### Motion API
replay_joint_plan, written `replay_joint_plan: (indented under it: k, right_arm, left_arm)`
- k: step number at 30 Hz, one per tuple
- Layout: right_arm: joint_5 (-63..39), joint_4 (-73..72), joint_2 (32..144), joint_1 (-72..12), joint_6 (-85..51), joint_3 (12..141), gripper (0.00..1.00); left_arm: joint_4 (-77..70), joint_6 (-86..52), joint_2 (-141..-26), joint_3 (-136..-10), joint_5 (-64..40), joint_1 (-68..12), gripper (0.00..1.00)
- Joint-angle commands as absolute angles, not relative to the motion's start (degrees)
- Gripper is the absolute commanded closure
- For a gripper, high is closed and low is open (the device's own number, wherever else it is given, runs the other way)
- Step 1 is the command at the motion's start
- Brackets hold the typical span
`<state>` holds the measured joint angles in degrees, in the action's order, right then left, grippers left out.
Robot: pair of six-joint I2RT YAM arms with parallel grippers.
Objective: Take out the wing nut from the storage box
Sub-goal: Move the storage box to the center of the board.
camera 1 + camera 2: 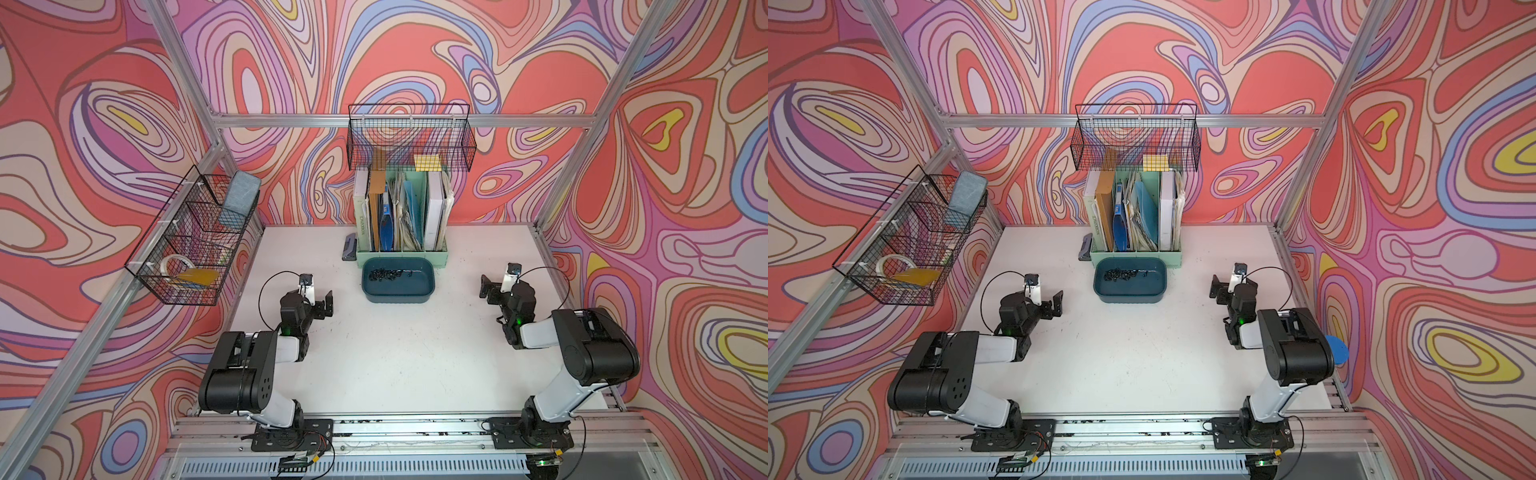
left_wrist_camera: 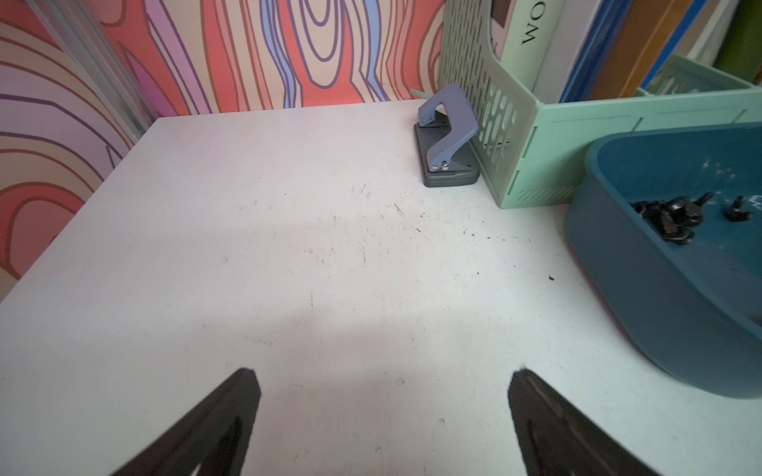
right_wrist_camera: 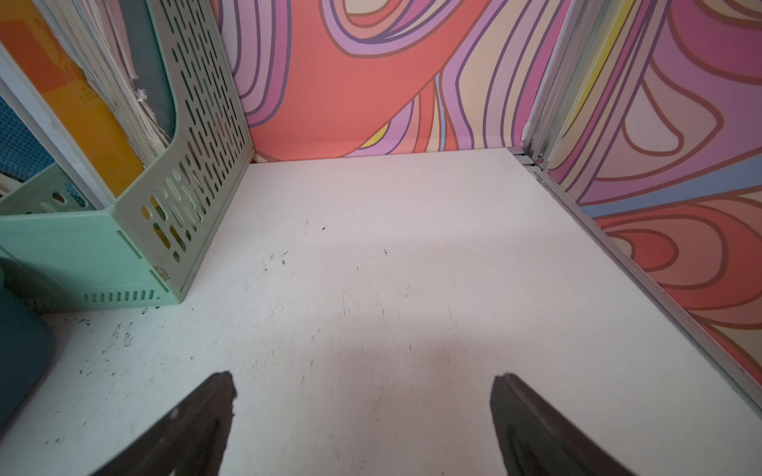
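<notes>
A shallow dark teal plastic storage box (image 1: 399,297) with round corners sat on the flat white table top (image 1: 395,361), near the back and in the middle. It stood just in front of a tall mint-green plastic file holder (image 1: 401,254) full of books and folders (image 1: 399,216). Inside the box, close to its back wall, lay a little heap of small black wing nuts (image 1: 388,273), and one of them lay a bit apart from the heap. A small grey-blue hole punch (image 2: 447,136) stood on the table just beside the file holder, on its left side. The left gripper (image 2: 383,377), black and with two fingers (image 2: 214,424), hung over the table to the left of the box and did not touch it. Its fingers were spread wide, and only bare table showed between them. The right gripper (image 3: 363,381) hung over the table to the right of the box, apart from it as well. Its fingers were spread wide too, and it held nothing. A black wire basket (image 1: 409,137) hung high up at the back, above the file holder. A second black wire basket (image 1: 187,245) hung at the left side, with a roll of white tape (image 1: 164,266) and a flat yellow thing (image 1: 199,277) inside.
</notes>
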<state>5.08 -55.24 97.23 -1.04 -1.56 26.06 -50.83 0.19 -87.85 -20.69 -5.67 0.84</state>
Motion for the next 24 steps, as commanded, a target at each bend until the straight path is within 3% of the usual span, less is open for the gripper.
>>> replay_joint_plan:
  k: [1,6,10,14,16,21,24]
  right_arm:
    - [4.85,-54.51,97.4,-0.7,-1.31,26.92,0.02]
    - [5.33,-55.29,97.24,-0.71,-1.15,26.5,0.02]
    - [9.23,-53.85,94.35,-0.7,-2.51,26.06,0.02]
    - [10.99,-37.78,85.29,-0.66,-3.81,31.04,0.02]
    - [15.61,-29.02,81.67,-0.7,-12.03,35.05,0.02]
    - [23.5,-4.72,78.12,-0.68,-27.9,49.27,0.02]
    - [18.54,-0.88,79.57,-0.67,-26.97,54.32,0.02]
  left_arm:
    - [-49.21,-1.32,-87.8,-22.0,-2.43,1.14,0.01]
    - [-48.86,-1.85,-86.63,-21.8,-0.89,1.14,0.01]
    - [-40.97,-4.02,-79.73,-22.64,6.0,1.13,0.01]
    - [-21.67,-9.78,-71.04,-30.0,14.75,1.14,0.01]
    - [-9.17,-15.62,-69.28,-36.74,17.23,1.29,0.01]
    - [16.5,-17.01,-73.92,-53.95,10.42,1.41,0.01]
    - [23.07,-21.15,-76.47,-60.34,7.91,1.41,0.01]
